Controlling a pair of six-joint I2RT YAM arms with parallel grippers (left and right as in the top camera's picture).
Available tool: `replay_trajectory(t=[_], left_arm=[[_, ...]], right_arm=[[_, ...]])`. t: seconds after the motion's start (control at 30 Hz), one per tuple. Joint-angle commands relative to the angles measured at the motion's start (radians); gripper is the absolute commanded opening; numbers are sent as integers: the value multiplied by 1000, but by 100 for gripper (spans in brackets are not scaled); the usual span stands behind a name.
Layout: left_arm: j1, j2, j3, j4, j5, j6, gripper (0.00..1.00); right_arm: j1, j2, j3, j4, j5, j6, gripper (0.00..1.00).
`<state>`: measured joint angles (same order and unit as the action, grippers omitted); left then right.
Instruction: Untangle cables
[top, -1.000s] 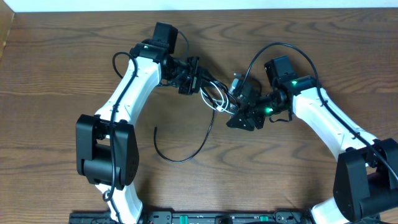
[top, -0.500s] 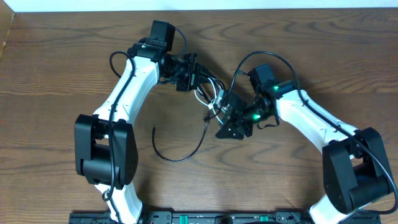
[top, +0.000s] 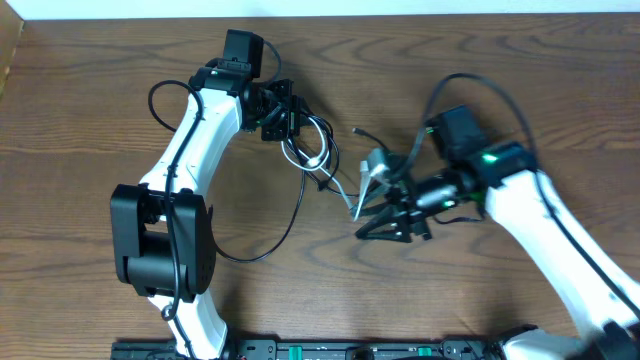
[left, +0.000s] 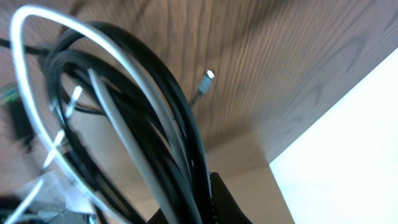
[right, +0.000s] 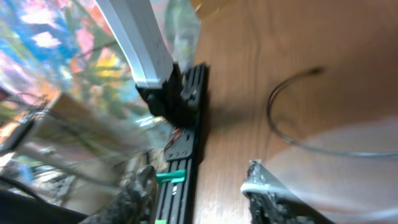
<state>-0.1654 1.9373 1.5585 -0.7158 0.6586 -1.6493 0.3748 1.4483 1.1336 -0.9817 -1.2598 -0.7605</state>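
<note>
Cables (top: 310, 150) are sitting coiled at mid-table, black cable (top: 297, 210) trailing near-left, white cable (top: 345, 192) stretching rightward; left gripper (top: 290, 125) is pinching the coil; right gripper (top: 380, 225) is blurring, jaw spread indeterminable

You have soft, even light falling from above on the table (top: 90, 200). Its wood shows no glare, and the shadows under the arms are faint. In the overhead view the right arm (top: 530, 200) above the table is smeared by motion blur, while the left arm (top: 200, 130) is crisp. From the left wrist, the cables (left: 176, 119) crowd the lens, out of focus, with the table's grain behind them sharper. Everything beyond the table's edge is washed out to a pale blank. The right wrist view is blurred throughout, with a milky haze over the table.
</note>
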Motion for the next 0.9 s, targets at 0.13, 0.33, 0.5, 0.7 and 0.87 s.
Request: replay_trajectory(t=[0.13,0.33,0.5,0.7,0.87], left_arm=[[5,0,5,55,-58,100,8],[4,0,5,266,159,319,7],[-45,0,5,287,362,685,7],[-116,0,5,129,388,1074,7],[-122,-3,6,234,486,1159,7]], right_arm=[[-212,-185,1,62,237,372,39],[-236,-186,1,144,590,687,49],[-236,-186,1,277,650,790,56],[-236,-185,0,308,822,914,57],[-249,-184,0,340,848,929,54]])
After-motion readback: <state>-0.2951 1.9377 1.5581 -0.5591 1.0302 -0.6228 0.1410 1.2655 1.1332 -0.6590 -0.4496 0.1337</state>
